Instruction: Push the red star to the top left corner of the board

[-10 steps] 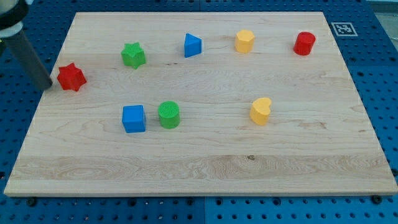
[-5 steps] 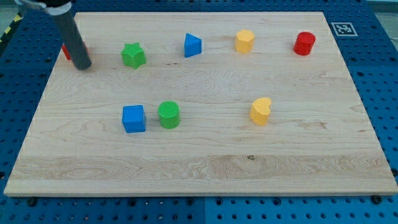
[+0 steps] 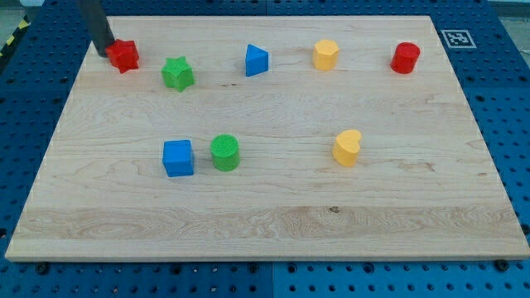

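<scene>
Scanning from the view's bottom: bare wood first, then the blue square block and the green cylinder sitting just beside each other, the yellow block lying well apart toward the view's right. Farther up, a row is running across: green star, blue triangular block, a second yellow block, red cylinder.

The red star is sitting near the top left corner of the counter, just up-left of the green star, not yet right in the corner. My tip is touching or all but touching its left side, so the star is lying to the view's right of my tip. That is the wrong side, I judge: pushing from here would be sending it right, away from the corner. The coming move is calling for my tip to be getting round to the star's right or lower-right side.

The rod is rising steeply out of the view's top, leaning slightly left. No pincer on this arm, so nothing is being clenched or released; only the bare rod is showing.
</scene>
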Available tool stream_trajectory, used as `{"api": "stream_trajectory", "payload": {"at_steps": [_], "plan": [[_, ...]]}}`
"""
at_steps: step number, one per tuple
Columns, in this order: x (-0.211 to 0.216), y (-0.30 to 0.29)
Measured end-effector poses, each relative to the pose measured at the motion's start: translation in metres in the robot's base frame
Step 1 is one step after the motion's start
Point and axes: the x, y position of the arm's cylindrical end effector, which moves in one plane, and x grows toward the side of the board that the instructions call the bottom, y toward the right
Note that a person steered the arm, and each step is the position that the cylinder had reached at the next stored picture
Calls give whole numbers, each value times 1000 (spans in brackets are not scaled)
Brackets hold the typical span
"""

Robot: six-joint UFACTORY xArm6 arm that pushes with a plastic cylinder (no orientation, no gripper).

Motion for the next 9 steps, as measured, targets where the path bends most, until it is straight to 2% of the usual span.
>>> {"api": "stream_trajectory", "payload": {"at_steps": [1,2,3,4,5,7,9], "plan": [[38,1],[56,17],[44,35],[-14,36],[-28,36],[-20,36],[31,36]]}}
